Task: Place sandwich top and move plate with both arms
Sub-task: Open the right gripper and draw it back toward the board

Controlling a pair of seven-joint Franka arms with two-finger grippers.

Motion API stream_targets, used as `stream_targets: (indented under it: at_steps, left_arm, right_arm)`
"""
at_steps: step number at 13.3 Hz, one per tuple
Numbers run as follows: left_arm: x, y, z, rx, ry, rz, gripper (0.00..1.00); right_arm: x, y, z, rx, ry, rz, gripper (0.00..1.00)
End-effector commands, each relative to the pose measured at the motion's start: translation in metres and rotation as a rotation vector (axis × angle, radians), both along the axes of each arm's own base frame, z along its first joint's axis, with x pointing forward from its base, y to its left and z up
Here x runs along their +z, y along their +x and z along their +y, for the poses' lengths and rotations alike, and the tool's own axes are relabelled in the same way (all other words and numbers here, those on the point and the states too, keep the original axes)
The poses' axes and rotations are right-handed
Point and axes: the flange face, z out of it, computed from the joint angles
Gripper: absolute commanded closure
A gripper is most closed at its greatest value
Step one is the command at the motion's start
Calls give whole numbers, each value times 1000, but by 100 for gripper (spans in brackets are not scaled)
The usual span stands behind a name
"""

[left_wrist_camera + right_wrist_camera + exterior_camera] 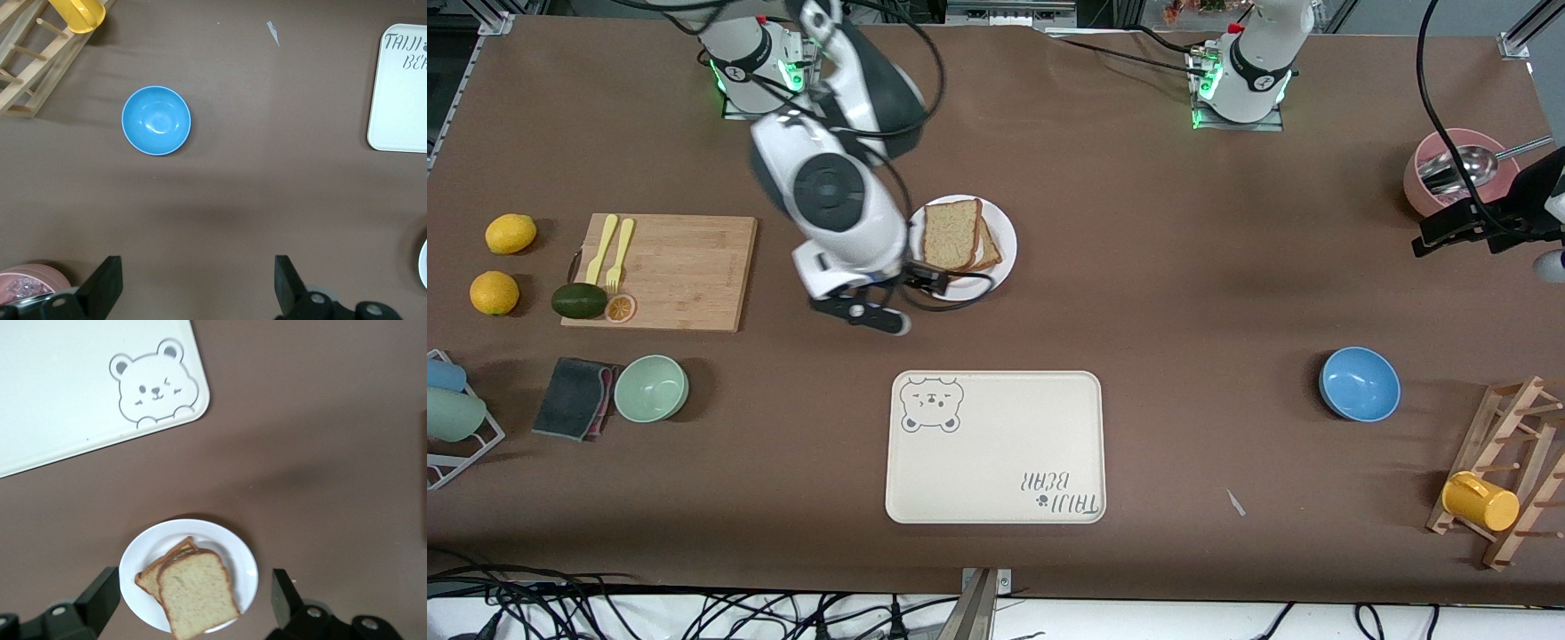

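A: Item one, the sandwich top?
B: It is lying on the plate, covering a second slice whose crust is peeking out along one edge. The plate is sitting on the brown counter, farther from the front camera than the cream tray with the bear drawing, the two apart.

A: Item two, the right gripper?
B: It is hanging over the counter at the plate's edge toward the right arm's end. Its jaws are standing spread wide, straddling the plate in the right wrist view and grasping nothing.

A: Item three, the left gripper?
B: It is waiting over the counter at the left arm's end, beside the pink bowl with the metal scoop. Its jaws are released, holding nothing; the blue bowl is showing on the bare counter beyond their tips.

A: Remaining stock?
B: The cutting board is sitting toward the right arm's end, carrying two yellow forks, with an avocado and an orange slice at its nearer corner. A green bowl is resting nearer the front camera than the board.
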Motion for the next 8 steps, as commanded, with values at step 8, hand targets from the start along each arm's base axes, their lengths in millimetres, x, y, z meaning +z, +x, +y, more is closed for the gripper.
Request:
stream_targets:
  at_steps: [8]
  left_arm:
    - [-47,23,-12,11,-233,53,0]
  right_arm:
    - [123,-19,-285,194,46,-22,0]
